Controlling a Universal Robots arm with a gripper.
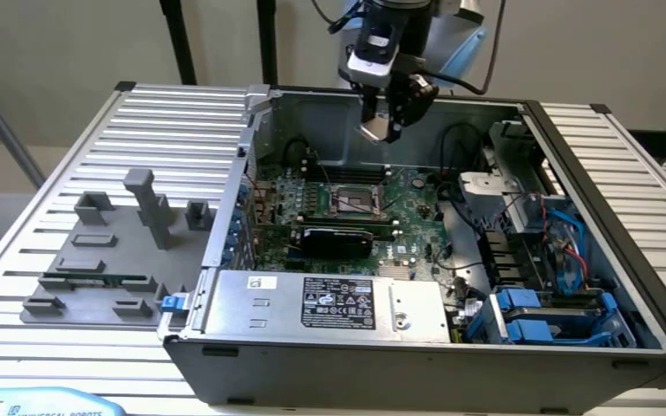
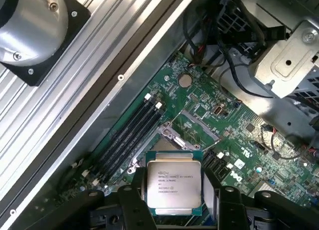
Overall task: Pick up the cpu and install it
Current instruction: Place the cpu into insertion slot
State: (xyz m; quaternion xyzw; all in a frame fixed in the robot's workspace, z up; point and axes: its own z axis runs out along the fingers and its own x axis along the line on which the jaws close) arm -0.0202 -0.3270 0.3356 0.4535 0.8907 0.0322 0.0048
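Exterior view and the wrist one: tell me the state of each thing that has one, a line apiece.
gripper: closed on the cpu, above the motherboard.
cpu: held flat, not yet seated.
cpu socket: open, empty.
computer case: on its side, side panel off.
memory stick: lying in the grey fixture.

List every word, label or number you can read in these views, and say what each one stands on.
"UNIVERSAL ROBOTS", partly cut off: on the pale blue object at the exterior view's lower left edge.
Black label on the power supply: print too small to read.
Metal top of the cpu, held in the gripper: several printed lines, too blurred to read.
Motherboard markings: too small to read.
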